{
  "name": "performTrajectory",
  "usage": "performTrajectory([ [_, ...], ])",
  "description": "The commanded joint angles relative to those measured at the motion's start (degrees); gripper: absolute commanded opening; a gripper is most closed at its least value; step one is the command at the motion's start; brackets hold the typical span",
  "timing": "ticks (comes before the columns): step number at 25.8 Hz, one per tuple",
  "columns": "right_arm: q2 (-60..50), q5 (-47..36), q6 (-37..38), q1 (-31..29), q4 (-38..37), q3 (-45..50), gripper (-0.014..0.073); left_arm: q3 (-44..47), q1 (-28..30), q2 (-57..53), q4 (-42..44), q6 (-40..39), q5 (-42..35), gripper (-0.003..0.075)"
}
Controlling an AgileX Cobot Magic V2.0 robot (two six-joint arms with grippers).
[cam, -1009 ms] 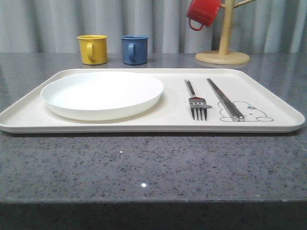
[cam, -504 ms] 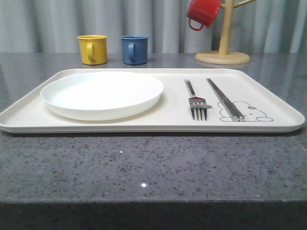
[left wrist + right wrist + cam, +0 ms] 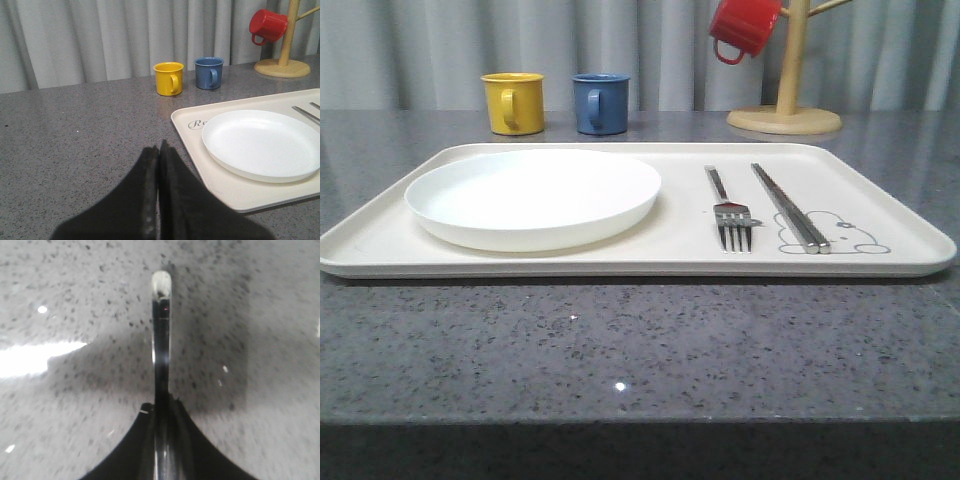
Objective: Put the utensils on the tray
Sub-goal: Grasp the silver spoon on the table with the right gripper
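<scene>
The cream tray (image 3: 620,268) lies across the grey counter. On it sit the white plate (image 3: 535,195) at the left, and the fork (image 3: 730,215) and the chopsticks (image 3: 785,205) side by side at the right, near the rabbit drawing. My left gripper (image 3: 159,147) is shut and holds nothing; it hovers over bare counter beside the tray's (image 3: 190,125) left end, a little short of the plate (image 3: 260,142). My right gripper (image 3: 162,402) is shut on a slim shiny handle with a rounded tip, the spoon (image 3: 161,330), just above the speckled counter. The spoon's bowl is hidden.
A yellow mug (image 3: 513,102) and a blue mug (image 3: 600,103) stand behind the tray. A red mug (image 3: 742,27) hangs on a wooden mug tree (image 3: 785,110) at the back right. A grey curtain closes off the back.
</scene>
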Motion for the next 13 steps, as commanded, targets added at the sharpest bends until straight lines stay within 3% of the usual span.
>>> performTrajectory([
  [1,-6.7,3.2,3.1,-0.2,1.1,-2.1,-0.0064,-1.4,0.0,0.8,-0.6,-0.5,-4.3,-0.0018],
  [7,-10.9,7.0,4.5,4.0,9.0,-2.0,-0.0057,-1.4,0.0,0.8,-0.6,-0.5,-4.3,-0.0018],
  [13,-10.8,4.9,8.5,17.8,10.1,-2.0,-0.0057,-1.4,0.0,0.8,-0.6,-0.5,-4.3,-0.0018],
])
